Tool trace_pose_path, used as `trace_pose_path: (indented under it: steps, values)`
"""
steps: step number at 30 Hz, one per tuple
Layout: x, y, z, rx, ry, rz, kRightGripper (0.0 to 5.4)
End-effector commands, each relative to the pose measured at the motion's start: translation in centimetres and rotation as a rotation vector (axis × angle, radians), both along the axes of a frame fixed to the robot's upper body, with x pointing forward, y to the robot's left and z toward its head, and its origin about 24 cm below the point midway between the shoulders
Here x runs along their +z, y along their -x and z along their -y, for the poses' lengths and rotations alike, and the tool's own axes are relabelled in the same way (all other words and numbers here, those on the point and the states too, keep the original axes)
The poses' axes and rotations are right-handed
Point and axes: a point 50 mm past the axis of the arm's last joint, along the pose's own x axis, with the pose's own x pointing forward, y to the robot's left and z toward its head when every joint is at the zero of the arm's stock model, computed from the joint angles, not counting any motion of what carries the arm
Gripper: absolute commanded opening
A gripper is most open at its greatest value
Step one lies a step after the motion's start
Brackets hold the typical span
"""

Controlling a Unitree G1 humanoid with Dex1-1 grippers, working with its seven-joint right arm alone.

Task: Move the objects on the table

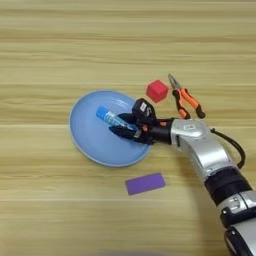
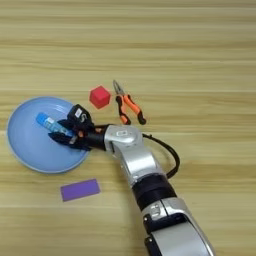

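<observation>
1. The bench [image 1: 50, 45] ran bare across its far quarter and along the near left, leaving wide open room there; its edges lay outside both views.
2. The round light-blue plate [image 1: 87, 137] sat left of centre, with the flat purple block [image 1: 145, 183] lying apart from it just beyond its near-right rim.
3. The small red cube [image 1: 157, 91] stood just off the plate's far-right rim, and the orange-handled pliers [image 1: 186, 99] lay just right of the cube, tips pointing away.
4. The silver right arm [image 2: 132, 157] came in from the bottom right and reached over the plate's right side.
5. The blue tube [image 1: 111, 118] lay tilted over the plate, its white-labelled end toward the gripper [image 1: 125, 125].
6. The black fingers [image 1: 120, 132] stood either side of the tube's near end, opening around it, one above and one below.
</observation>
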Motion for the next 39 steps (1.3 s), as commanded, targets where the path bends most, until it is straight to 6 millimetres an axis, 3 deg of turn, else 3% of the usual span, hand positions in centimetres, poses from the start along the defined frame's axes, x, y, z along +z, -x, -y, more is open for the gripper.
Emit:
trace_pose_path:
  steps: [1, 14, 22, 30, 39]
  values:
    - [3.7, -1.2, -0.7, 0.010, -0.052, 0.135, 2.50]
    - [8.2, -0.4, -1.2, 0.072, -0.182, 0.248, 3.75]
    - [10.5, 0.6, 0.2, 0.199, -0.249, 0.279, 4.47]
    - [11.4, 1.5, 2.2, 0.310, -0.221, 0.280, 5.27]
    - [11.0, 3.1, 4.2, 0.480, -0.116, 0.255, 5.36]
